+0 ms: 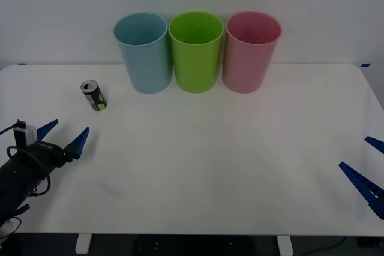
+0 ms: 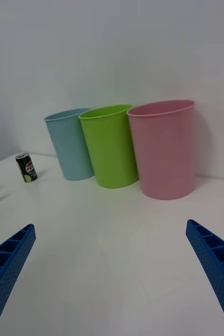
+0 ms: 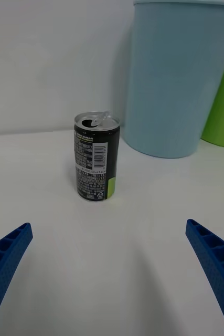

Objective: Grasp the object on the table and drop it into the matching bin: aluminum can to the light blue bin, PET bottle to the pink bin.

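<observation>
aluminum can (image 1: 94,95), small and black with a silver top and a yellow-green mark low on its side, is what the left gripper (image 1: 62,136) faces: its blue ribbed fingers are spread wide and empty, low over the wide white table (image 1: 210,160) at the near left edge, pointing at the can. the can stands upright a short way ahead of the fingertips, its tab lifted, free on all sides, with the tall light blue plastic bin (image 1: 143,52) just beyond it and to its right. to grasp well, i judge the left gripper should go straight forward so the can sits centred between the fingers, then close at mid-height on the body, since a thin can could tip if one finger arrives first. the right gripper (image 1: 366,172) waits spread and empty at the table's near right edge. the lime green bin (image 1: 195,51) and pink bin (image 1: 251,51) stand in the same row.
</observation>
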### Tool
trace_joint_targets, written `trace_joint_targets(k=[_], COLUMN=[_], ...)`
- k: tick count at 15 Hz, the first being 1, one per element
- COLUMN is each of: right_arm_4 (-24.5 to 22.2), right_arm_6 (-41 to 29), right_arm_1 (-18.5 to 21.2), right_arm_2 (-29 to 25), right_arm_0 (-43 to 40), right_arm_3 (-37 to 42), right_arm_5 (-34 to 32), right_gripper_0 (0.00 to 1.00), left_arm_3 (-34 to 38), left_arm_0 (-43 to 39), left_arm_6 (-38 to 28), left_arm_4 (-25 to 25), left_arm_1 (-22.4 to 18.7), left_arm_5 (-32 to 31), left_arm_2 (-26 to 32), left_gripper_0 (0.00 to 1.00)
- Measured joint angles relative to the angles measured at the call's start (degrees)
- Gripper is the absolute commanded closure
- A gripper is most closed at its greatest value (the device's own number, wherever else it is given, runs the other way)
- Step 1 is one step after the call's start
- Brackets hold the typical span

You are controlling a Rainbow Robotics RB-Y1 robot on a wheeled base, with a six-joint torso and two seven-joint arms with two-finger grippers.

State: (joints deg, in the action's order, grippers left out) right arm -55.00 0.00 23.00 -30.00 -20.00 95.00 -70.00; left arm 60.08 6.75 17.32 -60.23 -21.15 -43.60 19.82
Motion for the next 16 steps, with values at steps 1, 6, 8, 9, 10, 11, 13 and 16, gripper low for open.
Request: trace_joint_targets(k=[1, 6, 8, 9, 10, 11, 13, 16], right_arm_4=[0.0, 0.0, 0.0, 0.0, 0.0, 0.0, 0.0, 0.0], right_arm_6=[0.0, 0.0, 0.0, 0.0, 0.0, 0.0, 0.0, 0.0], right_arm_1=[0.0, 0.0, 0.0, 0.0, 0.0, 0.0, 0.0, 0.0], right_arm_2=[0.0, 0.0, 0.0, 0.0, 0.0, 0.0, 0.0, 0.0], right_arm_0=[0.0, 0.0, 0.0, 0.0, 0.0, 0.0, 0.0, 0.0], right_arm_3=[0.0, 0.0, 0.0, 0.0, 0.0, 0.0, 0.0, 0.0], right_arm_5=[0.0, 0.0, 0.0, 0.0, 0.0, 0.0, 0.0, 0.0], right_gripper_0=[0.00, 0.00, 0.00, 0.00, 0.00, 0.00, 0.00, 0.00], left_arm_3=[-0.6, -0.9, -1.0, -1.3, -2.4, -3.9, -6.5, -9.6], left_arm_0=[0.8, 3.6, 4.8, 5.4, 6.5, 7.9, 10.1, 13.4], left_arm_6=[0.1, 0.6, 0.8, 0.8, 0.9, 1.0, 1.4, 1.5], left_arm_4=[0.0, -0.1, -0.1, -0.1, -0.1, -0.1, -0.2, -1.2], left_arm_1=[0.2, 3.3, 3.8, 3.8, 3.8, 3.8, 3.8, 3.8], left_arm_5=[1.1, 8.9, 12.5, 13.9, 14.8, 15.0, 15.4, 17.3], left_arm_2=[-0.2, -1.4, -2.7, -3.2, -3.6, -3.7, -3.7, -3.8], left_gripper_0=[0.00, 0.00, 0.00, 0.00, 0.00, 0.00, 0.00, 0.00])
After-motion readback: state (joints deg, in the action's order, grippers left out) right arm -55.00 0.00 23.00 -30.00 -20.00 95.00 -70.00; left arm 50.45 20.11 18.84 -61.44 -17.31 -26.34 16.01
